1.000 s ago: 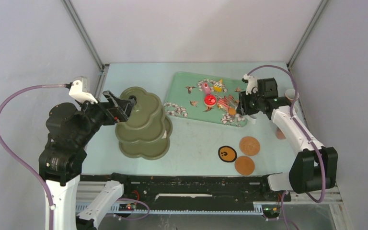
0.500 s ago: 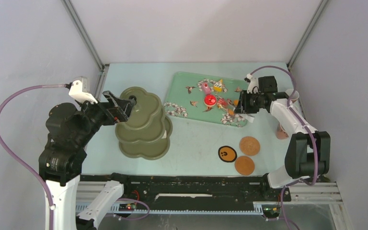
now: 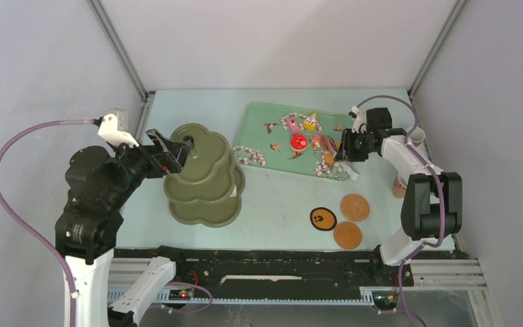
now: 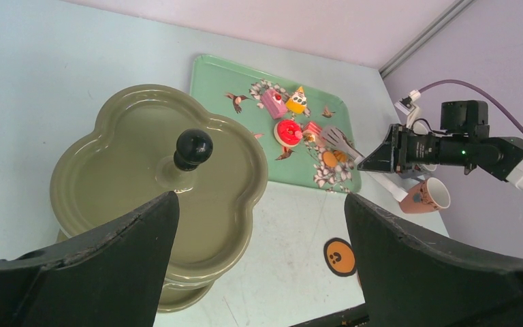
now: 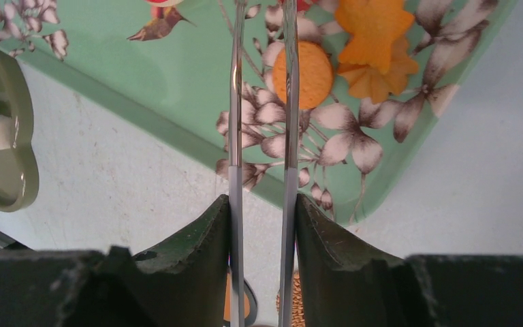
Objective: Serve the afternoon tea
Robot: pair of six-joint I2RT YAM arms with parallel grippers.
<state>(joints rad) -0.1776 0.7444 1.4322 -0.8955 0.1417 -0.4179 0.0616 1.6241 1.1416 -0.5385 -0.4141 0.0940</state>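
While right gripper (image 5: 262, 204) clamps the tongs (image 5: 235, 102), this looks like the pastry pickup step.
Tongs hang over an orange pastry (image 5: 303, 75) on the tray (image 5: 143, 82). Next, probably: straddle, squeeze, carry to stand (image 4: 129, 157). Left gripper (image 4: 259, 204) gapes empty above it.

The top camera looks down from high behind the near edge over the whole table (image 3: 279, 197), the left wrist camera looks across the stand (image 4: 129, 150) toward the tray (image 4: 218, 78), and the right wrist camera peers along the tongs (image 5: 235, 184), close over that tray's near right corner, which all share.
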